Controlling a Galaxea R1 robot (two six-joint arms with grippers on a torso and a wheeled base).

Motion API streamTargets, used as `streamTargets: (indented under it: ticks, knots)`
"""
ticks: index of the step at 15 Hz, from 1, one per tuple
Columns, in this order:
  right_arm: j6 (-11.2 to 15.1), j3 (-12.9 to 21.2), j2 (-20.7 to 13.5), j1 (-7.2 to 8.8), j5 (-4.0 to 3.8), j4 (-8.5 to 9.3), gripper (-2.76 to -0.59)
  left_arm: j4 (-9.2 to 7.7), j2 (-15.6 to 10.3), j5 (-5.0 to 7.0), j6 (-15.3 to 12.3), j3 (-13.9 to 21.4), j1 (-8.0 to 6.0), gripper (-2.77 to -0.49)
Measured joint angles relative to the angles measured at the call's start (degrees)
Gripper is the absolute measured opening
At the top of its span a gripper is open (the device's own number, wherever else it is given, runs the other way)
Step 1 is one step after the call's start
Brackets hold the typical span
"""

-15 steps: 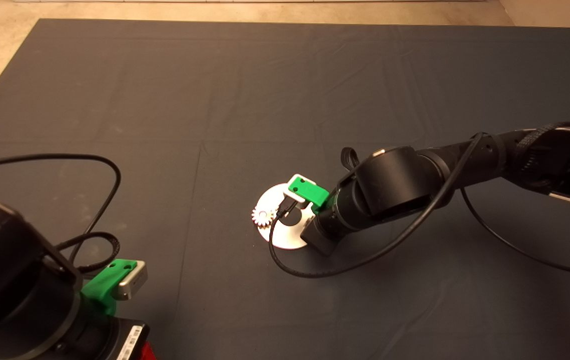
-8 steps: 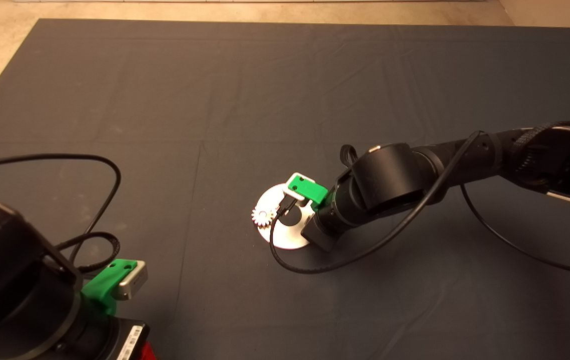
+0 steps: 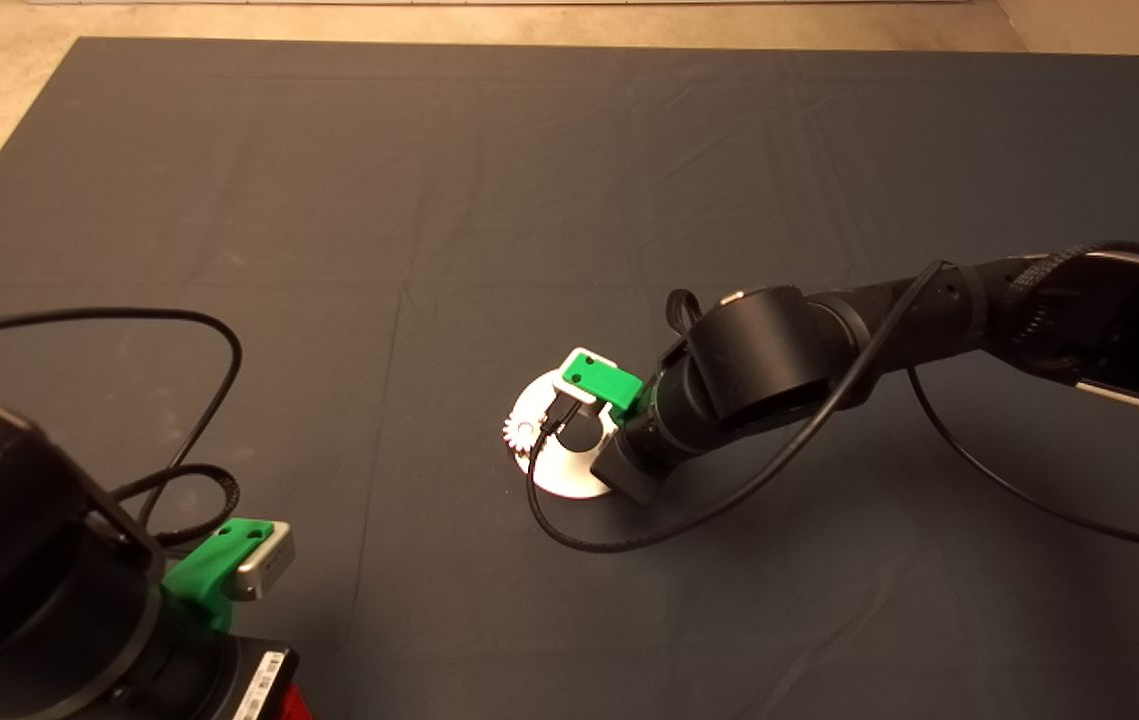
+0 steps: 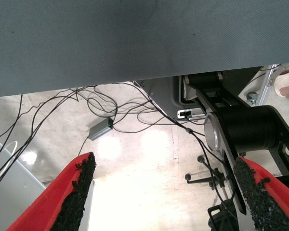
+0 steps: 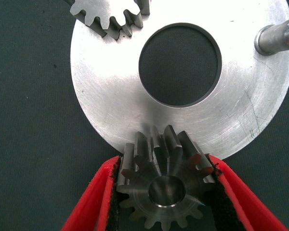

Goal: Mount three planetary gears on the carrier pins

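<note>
My right gripper (image 5: 164, 166) is shut on a planetary gear (image 5: 166, 190), which the red fingers (image 5: 98, 197) clamp by its teeth. This gear overlaps the rim of the shiny round disc (image 5: 111, 101), beside its central hole (image 5: 178, 65). A second gear (image 5: 108, 14) sits on the disc's far side, and it shows in the head view at the disc's left edge (image 3: 521, 432). One bare carrier pin (image 5: 279, 38) stands free on the disc. In the head view the right arm (image 3: 759, 365) covers much of the disc (image 3: 569, 475). My left gripper (image 4: 166, 192) is parked open at the lower left.
A black cable (image 3: 579, 540) loops over the mat in front of the disc. The dark mat (image 3: 529, 200) stretches wide around it. The left wrist view shows the mat's edge, floor cables (image 4: 111, 115) and the robot's base (image 4: 250, 130).
The right arm has shifted slightly left over the disc, carrying the held gear with it. The left arm has not moved.
</note>
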Motion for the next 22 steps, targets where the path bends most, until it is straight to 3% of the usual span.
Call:
streamTargets:
  ticks: [6, 11, 15, 22]
  knots:
    - [-0.85, -0.18, 0.20, 0.00, -0.24, 0.17, -2.26, 0.00, 0.00, 0.02, 0.00, 0.00, 0.00, -1.22]
    - [-2.36, -0.44, 0.17, 0.05, -0.09, 0.38, -2.26, -0.28, 0.00, 0.00, 0.00, 0.00, 0.00, -1.22]
    - [-3.85, -1.27, 0.20, 0.35, 0.60, 1.21, -2.26, -0.61, 0.00, 0.02, 0.00, 0.00, 0.00, -1.22]
    - [-5.77, -2.84, 0.13, 0.02, 0.66, 1.68, -2.26, -0.85, 0.00, 0.02, 0.00, 0.35, 0.00, -1.22]
